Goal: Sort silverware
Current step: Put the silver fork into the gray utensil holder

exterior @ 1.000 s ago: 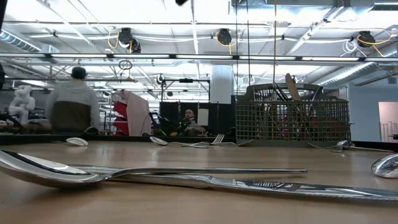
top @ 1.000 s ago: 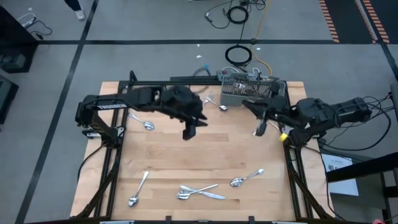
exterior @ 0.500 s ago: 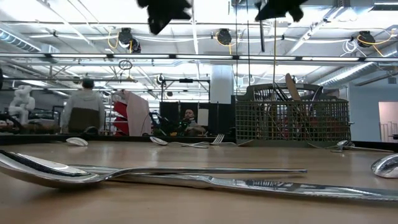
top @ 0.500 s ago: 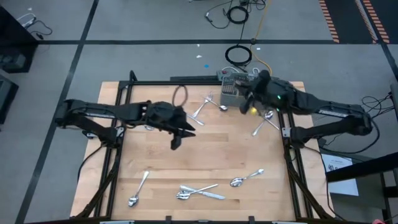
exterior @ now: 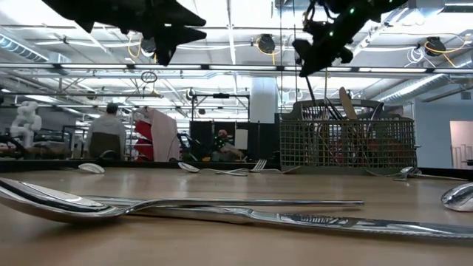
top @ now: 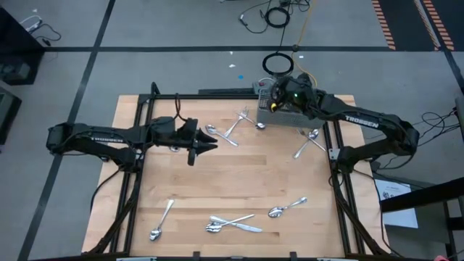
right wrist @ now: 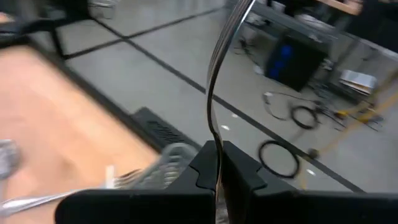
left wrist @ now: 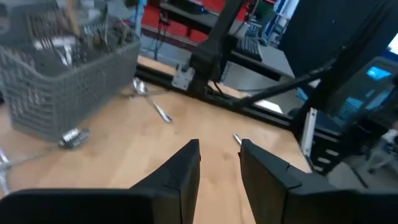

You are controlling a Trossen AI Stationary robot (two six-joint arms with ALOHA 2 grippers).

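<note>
The left gripper (top: 194, 150) hangs above the left half of the wooden table (top: 239, 185), its fingers (left wrist: 180, 177) parted with nothing between them. Just behind that arm a spoon (top: 172, 146) lies on the wood, mostly covered by it. Near the front left edge rests another spoon (top: 162, 220). Toward the middle front, a spoon and a knife lie crossed in a small cluster (top: 232, 225), and in the low view these two fill the foreground (exterior: 185, 207). Right of them sits a further spoon (top: 287, 207).

At the back, a fork and a spoon (top: 228, 132) lie crossed just right of the left gripper, with another small piece (top: 259, 125) beside the basket. The grey wire-mesh basket (top: 272, 112) stands at the back edge, right of centre, with several handles poking up from it (exterior: 347, 111). The right gripper (top: 279, 98) is poised over this basket — its fingers (right wrist: 239, 168) pinched tight on a slim piece of silverware (right wrist: 217, 81) that stands upright between them; which kind it is cannot be told. Two more pieces (top: 308, 141) lie crossed just in front of the basket's right end, near the table's right rail.
</note>
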